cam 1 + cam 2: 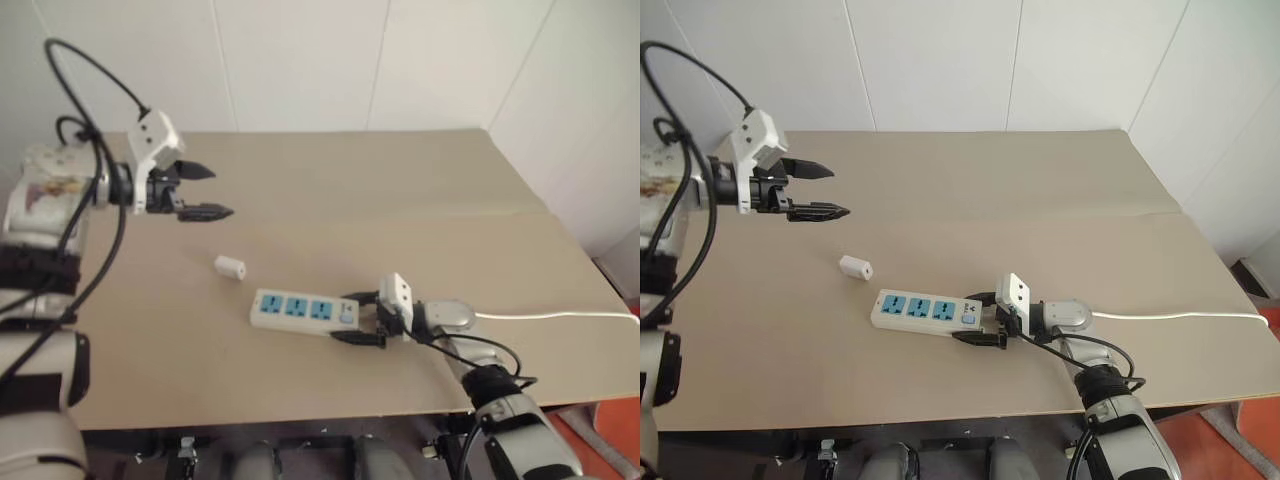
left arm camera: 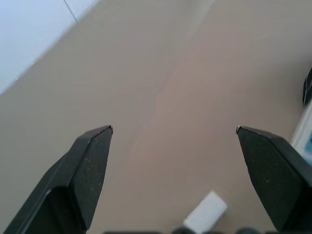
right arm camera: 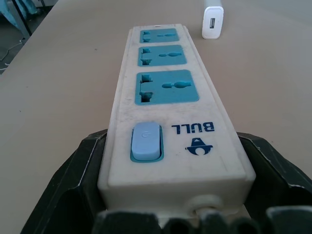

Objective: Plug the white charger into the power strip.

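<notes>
White charger (image 1: pixel 230 267) below open L gripper (image 1: pixel 205 191)

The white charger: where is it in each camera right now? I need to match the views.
Left eye: white charger on the table, up-left of the power strip.
Right eye: same spot.
Left wrist: at the lower edge.
Right wrist: beyond the strip's far end.
Shared landmark: the power strip.
</notes>
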Robot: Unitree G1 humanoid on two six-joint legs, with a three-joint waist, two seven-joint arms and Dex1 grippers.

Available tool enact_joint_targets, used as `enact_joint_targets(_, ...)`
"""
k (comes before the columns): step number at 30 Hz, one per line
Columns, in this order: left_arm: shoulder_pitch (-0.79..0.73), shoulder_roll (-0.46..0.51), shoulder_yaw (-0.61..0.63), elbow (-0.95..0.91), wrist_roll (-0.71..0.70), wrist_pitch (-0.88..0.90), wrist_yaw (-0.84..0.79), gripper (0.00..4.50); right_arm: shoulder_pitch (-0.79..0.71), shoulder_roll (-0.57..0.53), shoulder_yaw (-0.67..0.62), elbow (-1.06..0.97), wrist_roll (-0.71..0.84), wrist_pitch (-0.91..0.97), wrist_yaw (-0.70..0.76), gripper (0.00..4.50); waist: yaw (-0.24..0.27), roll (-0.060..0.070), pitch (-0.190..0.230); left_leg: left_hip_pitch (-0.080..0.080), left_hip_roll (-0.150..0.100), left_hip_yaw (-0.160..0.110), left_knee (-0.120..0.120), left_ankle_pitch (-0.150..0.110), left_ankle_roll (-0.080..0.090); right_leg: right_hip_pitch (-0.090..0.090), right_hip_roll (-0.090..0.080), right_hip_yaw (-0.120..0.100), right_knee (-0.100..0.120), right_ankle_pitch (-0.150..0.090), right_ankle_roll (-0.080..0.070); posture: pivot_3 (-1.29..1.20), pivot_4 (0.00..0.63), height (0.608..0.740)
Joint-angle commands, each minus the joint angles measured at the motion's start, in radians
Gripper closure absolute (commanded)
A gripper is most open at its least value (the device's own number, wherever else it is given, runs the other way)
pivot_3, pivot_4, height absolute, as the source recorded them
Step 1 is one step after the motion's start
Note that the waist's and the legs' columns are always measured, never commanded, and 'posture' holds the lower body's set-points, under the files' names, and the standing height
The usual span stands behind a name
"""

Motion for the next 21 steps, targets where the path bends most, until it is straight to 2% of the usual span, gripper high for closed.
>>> enact_joint_targets(1,-0.138,-0.005,-0.114,0.2,0.162,-0.278,-0.147,0.05,0.017,-0.016,0.018,-0.033,-0.009,0.006,0.028,1.08,-0.003,0.0,0.0,0.0,0.0,0.0,0.0,0.0,0.0,0.0,0.0,0.0,-0.001,0.0,0.0,0.0,0.15,0.74)
enact_joint_targets(5,-0.274,-0.039,-0.248,0.402,0.306,-0.654,-0.251,0.05,0.05,-0.033,0.024,-0.098,-0.003,0.031,0.029,1.08,-0.001,0.0,0.0,-0.003,0.0,0.0,-0.001,0.0,0.0,-0.001,0.0,0.0,-0.004,0.0,0.0,0.0,0.15,0.74)
enact_joint_targets(8,-0.334,-0.073,-0.38,0.492,0.36,-0.822,-0.264,0.05,0.063,-0.045,0.028,-0.126,-0.004,0.058,0.025,1.08,0.003,0.0,0.0,-0.004,0.0,0.0,-0.001,0.0,0.0,-0.001,0.0,0.0,-0.005,0.0,0.0,0.0,0.15,0.74)
enact_joint_targets(11,-0.375,-0.137,-0.478,0.542,0.492,-0.989,-0.264,0.05,0.071,-0.075,0.04,-0.163,-0.018,0.095,0.025,1.08,0.012,0.0,0.0,-0.004,0.0,0.0,-0.001,0.0,0.0,-0.001,0.0,0.0,-0.006,0.0,0.0,0.0,0.15,0.74)
enact_joint_targets(15,-0.417,-0.259,-0.534,0.618,0.523,-1.012,-0.264,0.05,0.089,-0.11,0.042,-0.221,-0.004,0.145,0.027,1.08,0.024,0.0,0.0,-0.005,0.0,0.0,0.0,0.0,0.0,-0.001,0.0,0.0,-0.005,-0.001,0.0,0.0,0.15,0.74)
enact_joint_targets(18,-0.417,-0.298,-0.561,0.623,0.581,-1.056,-0.264,0.05,0.101,-0.119,0.043,-0.258,0.003,0.166,0.018,1.08,0.023,0.0,0.0,-0.006,0.0,-0.001,0.001,-0.001,0.002,-0.001,0.0,0.0,-0.006,-0.001,0.001,0.0,0.15,0.74)
enact_joint_targets(21,-0.417,-0.353,-0.537,0.629,0.61,-1.023,-0.214,0.05,0.105,-0.114,0.035,-0.288,0.016,0.2,-0.005,1.08,0.02,0.0,0.0,-0.006,0.0,0.0,0.001,-0.002,0.003,-0.001,0.0,0.001,-0.005,-0.001,0.001,0.0,0.15,0.74)
